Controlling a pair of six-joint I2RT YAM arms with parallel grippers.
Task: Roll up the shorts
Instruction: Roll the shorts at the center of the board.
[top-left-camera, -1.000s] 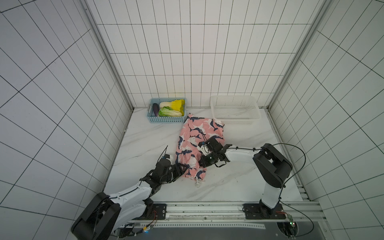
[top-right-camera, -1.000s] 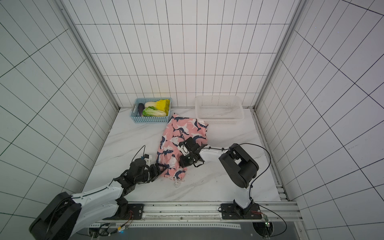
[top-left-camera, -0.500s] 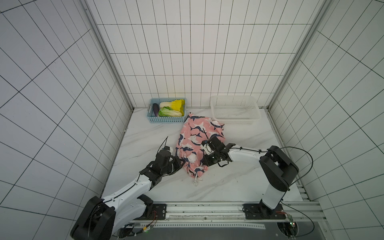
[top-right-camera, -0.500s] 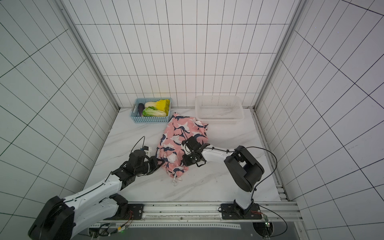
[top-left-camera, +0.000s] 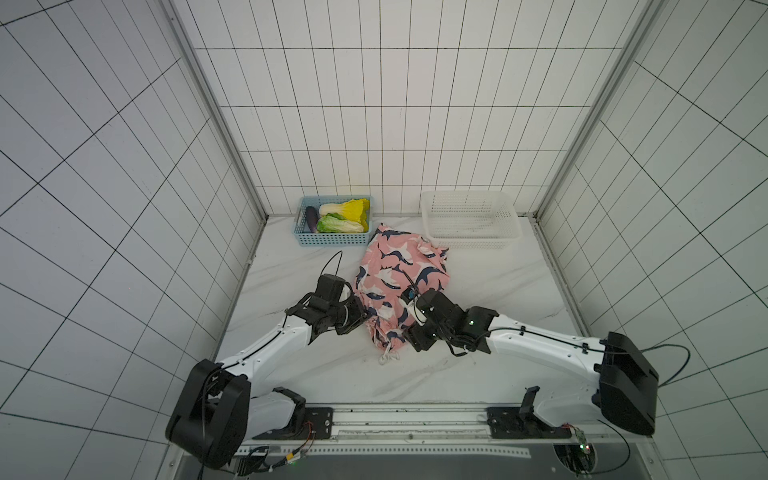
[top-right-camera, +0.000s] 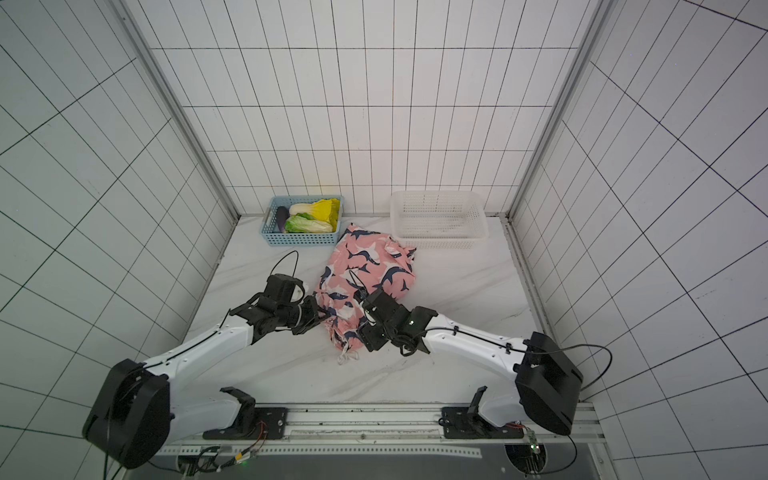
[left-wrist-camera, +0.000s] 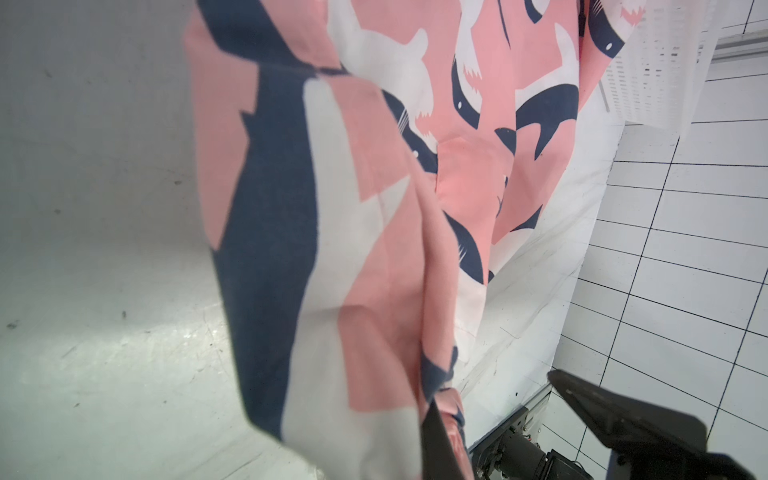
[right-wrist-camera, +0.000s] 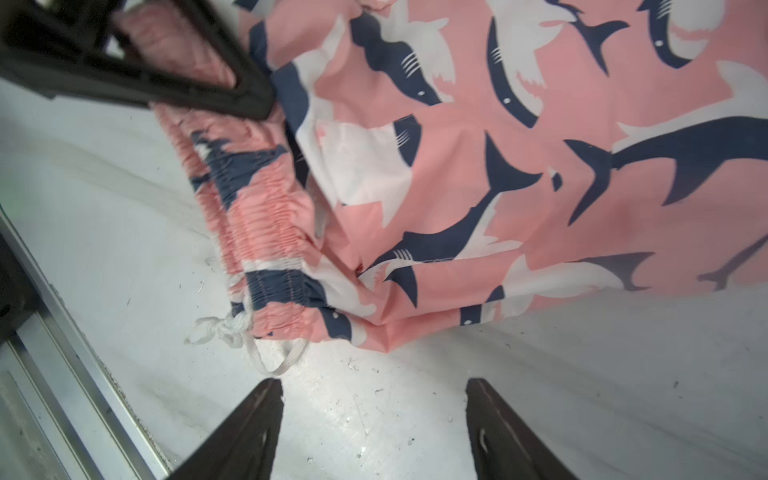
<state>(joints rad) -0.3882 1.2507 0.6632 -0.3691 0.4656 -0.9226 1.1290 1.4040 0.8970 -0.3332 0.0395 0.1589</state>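
Left claw (top-left-camera: 360, 319): clamped shut on the gathered waistband (right-wrist-camera: 257, 199) at one side of the shorts (top-left-camera: 401, 282).
Right claw (right-wrist-camera: 374, 384): fingers spread wide and holding nothing; only bare table (top-left-camera: 498, 291) lies between them.
Shorts: just ahead of the right claw's fingertips, close but not touching. They run away from both claws as a rumpled, narrowed strip towards the blue basket (top-left-camera: 332, 240) and the white basket (top-left-camera: 469, 245).
Drawstring (right-wrist-camera: 245, 332): knotted and loose on the table, between the right claw's tips and the waistband.
Done so far: the fabric seems folded lengthwise, and the waistband end beside the claws is bunched and slightly raised. No coil or turned-over layer shows in either top view.
Remaining: nearly all of the rolling. The waistband end has yet to be turned over and wound along the whole length.
Stage: judged to be the very start, with one side gripped and the other side not yet taken.
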